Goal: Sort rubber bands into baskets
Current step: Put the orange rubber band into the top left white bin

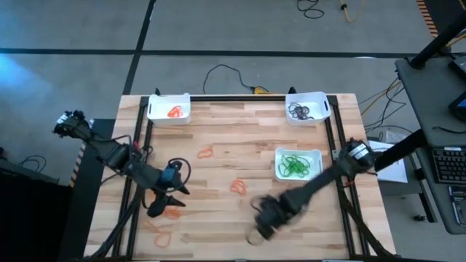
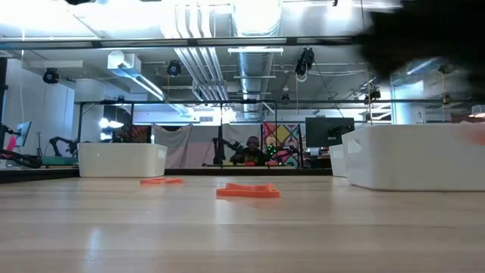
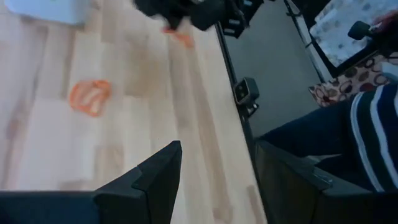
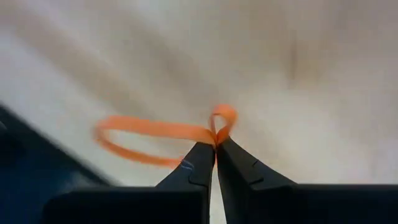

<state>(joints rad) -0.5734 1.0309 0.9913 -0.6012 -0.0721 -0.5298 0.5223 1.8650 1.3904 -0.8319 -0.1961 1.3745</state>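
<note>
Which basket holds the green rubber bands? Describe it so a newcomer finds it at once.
Start at the wooden table's right side, where the right arm reaches in. The basket with green bands sits there, nearer the table's middle than the far-right corner basket. It alone holds a bright green tangle; the corner one holds dark bands, the far-left basket orange.

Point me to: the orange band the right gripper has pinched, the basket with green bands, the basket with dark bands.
orange band (image 4: 155,130): right wrist view, on its long loop.
basket with green bands (image 1: 279,154): high view, on its white rim.
basket with dark bands (image 1: 323,102): high view, on its rim corner.
</note>
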